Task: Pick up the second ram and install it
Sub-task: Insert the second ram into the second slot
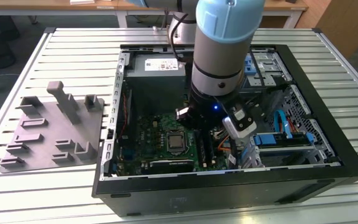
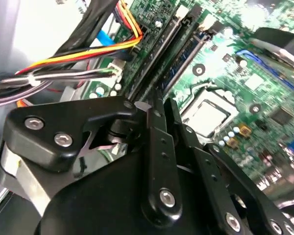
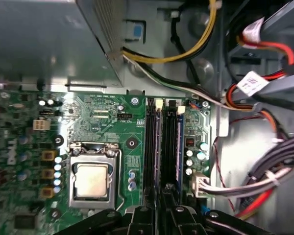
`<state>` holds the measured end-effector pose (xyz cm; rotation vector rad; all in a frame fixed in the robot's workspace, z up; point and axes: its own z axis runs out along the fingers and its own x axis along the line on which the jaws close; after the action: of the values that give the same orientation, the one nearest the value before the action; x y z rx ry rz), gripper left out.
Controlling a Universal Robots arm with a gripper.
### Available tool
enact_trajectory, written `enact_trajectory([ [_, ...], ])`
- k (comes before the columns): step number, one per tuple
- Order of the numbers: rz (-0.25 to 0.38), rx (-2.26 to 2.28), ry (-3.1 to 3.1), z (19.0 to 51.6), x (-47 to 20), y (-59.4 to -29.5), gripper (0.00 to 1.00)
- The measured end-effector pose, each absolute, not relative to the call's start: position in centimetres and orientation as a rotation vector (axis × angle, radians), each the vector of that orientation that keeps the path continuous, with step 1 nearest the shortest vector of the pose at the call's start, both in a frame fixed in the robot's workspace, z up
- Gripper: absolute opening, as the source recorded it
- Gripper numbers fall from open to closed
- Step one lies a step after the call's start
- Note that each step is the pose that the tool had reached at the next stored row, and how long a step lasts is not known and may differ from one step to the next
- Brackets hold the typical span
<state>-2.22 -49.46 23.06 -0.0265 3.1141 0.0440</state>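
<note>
The second ram (image 3: 155, 147) stands edge-on in a long black motherboard slot, a thin dark strip also seen in the second wrist view (image 2: 154, 63). My gripper (image 3: 160, 196) is low inside the open PC case (image 1: 229, 189), at the far end of that slot. Its two black fingers (image 2: 154, 112) are drawn close together in line with the stick, and they are still slightly open at its end. In the exterior view the gripper (image 1: 195, 122) is mostly hidden under the arm's wrist. A second stick with a bluish edge (image 3: 178, 147) sits in the neighbouring slot.
The CPU socket (image 3: 93, 178) lies beside the slots. Bundles of coloured cables (image 3: 264, 186) crowd the slots' other side, near the drive cage (image 1: 285, 140). A power supply (image 1: 157, 70) fills the case's far end. The grey holder plate (image 1: 42, 135) lies at the exterior view's left.
</note>
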Motion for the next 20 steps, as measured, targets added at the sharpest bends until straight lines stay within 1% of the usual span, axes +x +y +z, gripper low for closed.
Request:
enact_trajectory([
  [4, 0.042, -0.027, 3.114, 24.9, -2.2, -49.4, 0.21],
  [6, 0.040, -0.027, 3.114, 25.8, -2.2, -49.4, 0.19],
  [7, 0.039, -0.027, 3.114, 26.3, -2.2, -49.3, 0.13],
  [8, 0.038, -0.027, 3.114, 26.6, -2.2, -49.3, 0.10],
  [12, 0.034, -0.027, 3.114, 27.6, -2.2, -49.3, 0.10],
  [20, 0.034, -0.027, 3.114, 27.7, -2.2, -49.3, 0.10],
])
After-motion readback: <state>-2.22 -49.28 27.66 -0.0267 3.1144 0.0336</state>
